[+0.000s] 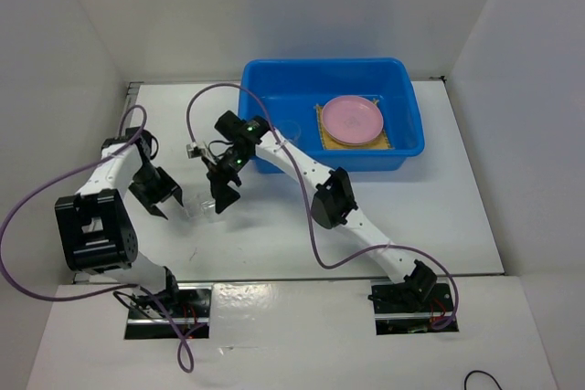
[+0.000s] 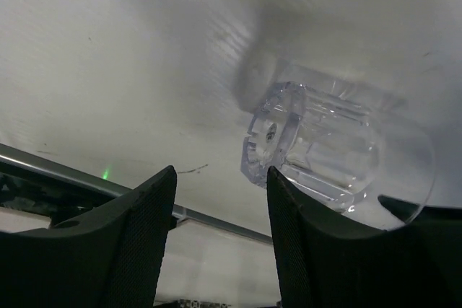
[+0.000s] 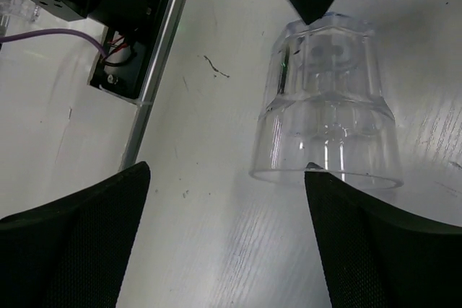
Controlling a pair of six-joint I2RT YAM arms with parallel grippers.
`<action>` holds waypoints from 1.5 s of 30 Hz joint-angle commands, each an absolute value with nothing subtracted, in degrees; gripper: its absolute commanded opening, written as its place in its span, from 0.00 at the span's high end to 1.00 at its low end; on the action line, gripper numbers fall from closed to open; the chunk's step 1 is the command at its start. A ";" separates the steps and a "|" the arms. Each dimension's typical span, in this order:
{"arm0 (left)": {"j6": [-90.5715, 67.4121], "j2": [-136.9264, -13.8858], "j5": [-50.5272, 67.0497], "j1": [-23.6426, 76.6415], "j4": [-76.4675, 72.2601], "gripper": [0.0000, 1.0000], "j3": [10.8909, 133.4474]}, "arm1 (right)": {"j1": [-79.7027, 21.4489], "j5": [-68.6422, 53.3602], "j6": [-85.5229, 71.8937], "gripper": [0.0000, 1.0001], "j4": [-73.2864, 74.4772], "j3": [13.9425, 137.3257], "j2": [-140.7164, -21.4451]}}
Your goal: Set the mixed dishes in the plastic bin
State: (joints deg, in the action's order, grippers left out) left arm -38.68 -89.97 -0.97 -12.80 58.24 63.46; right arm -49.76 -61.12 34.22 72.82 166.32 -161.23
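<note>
**Right gripper** [image 3: 227,250]: dark jaws nearest the lens, spread wide, gripping nothing.

**Left gripper** [image 2: 220,250]: jaws parted, gap empty.

**Glass cup** [image 3: 328,106]: clear and faceted, lying on its side on the table [image 1: 439,207]. Its mouth faces the right gripper, with the rim at one jaw tip; contact cannot be told. Its thick base lies just beyond one left jaw. From above it sits between the two grippers, left of the bin and apart from it.

**Blue bin** [image 1: 320,66]: at the far side of the table, right of centre. It holds a pink plate [image 1: 352,119] resting on a woven mat [image 1: 322,137].

**Edges:** a metal strip [image 3: 155,70] runs along the table near the cup. Open white tabletop lies in front of the bin and to its right.

**Room:** white walls [image 1: 274,6] close off the left, back and right.
</note>
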 commanded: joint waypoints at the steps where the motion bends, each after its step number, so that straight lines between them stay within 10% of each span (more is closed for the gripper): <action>1: -40.86 -88.86 2.37 -11.43 56.25 0.39 58.19 | -50.89 -64.25 35.77 0.09 74.27 166.11 -162.60; 10: -41.40 -92.10 4.21 -9.15 52.48 0.39 53.79 | -52.12 -65.57 35.77 0.15 74.27 167.78 -165.06; 18: -41.40 -91.94 5.10 -7.73 54.13 0.39 57.02 | -52.12 -61.71 31.39 1.00 72.08 170.15 -163.31; 35: -38.41 -88.50 -3.25 -10.54 54.76 0.35 78.66 | -41.05 -22.13 25.81 1.00 57.22 179.74 -138.70; 45: -36.83 -91.41 -2.02 -10.55 53.09 0.35 81.21 | -30.77 -6.77 37.35 1.00 51.60 178.60 -149.05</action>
